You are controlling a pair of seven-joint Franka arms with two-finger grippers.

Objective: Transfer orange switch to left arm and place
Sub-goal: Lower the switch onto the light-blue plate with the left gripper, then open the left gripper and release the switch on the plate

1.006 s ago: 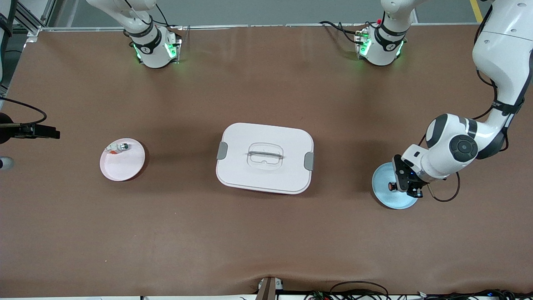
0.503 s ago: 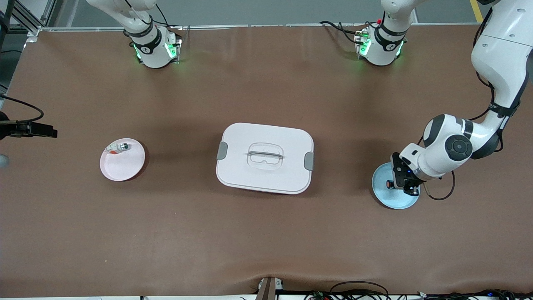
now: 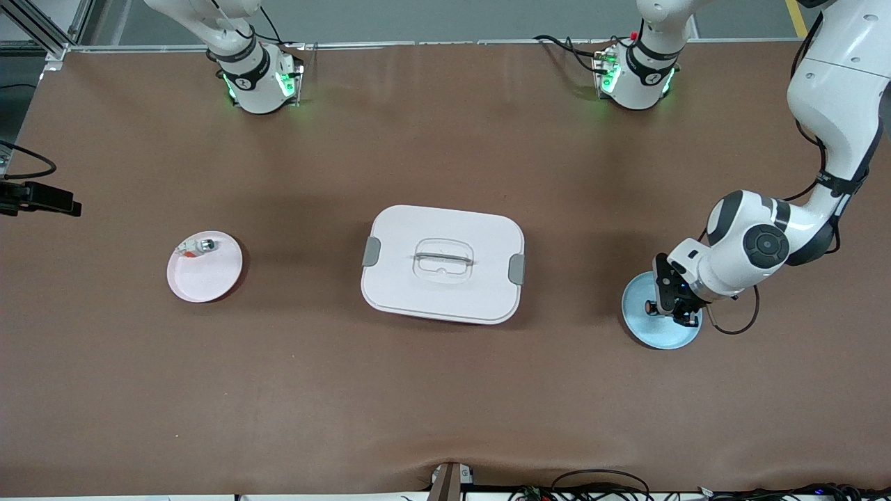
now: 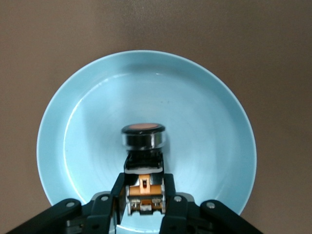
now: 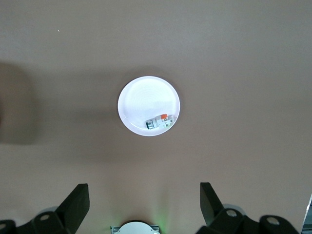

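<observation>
The orange switch (image 4: 143, 139) lies on its side low over the pale blue plate (image 4: 204, 112), orange face pointing away from the wrist. My left gripper (image 4: 144, 183) is shut on its orange rear body, a finger pressed to each side. In the front view this gripper (image 3: 665, 309) and the switch (image 3: 650, 306) are over the blue plate (image 3: 661, 339) at the left arm's end of the table. The white box (image 3: 404, 285) stands in the middle of the table. My right gripper (image 5: 142, 195) hangs open high above the pink plate (image 5: 141, 105), holding nothing.
The pink plate (image 3: 202, 282) toward the right arm's end holds a small whitish piece with a silver tip (image 3: 198, 245), also visible as the whitish piece (image 5: 160, 122). Both arm bases stand along the table's back edge. Cables run along the front edge.
My left gripper has settled a little lower and closer to the box over the blue plate, still with the switch. The dark part at the right arm's edge of the front view drifted outward.
</observation>
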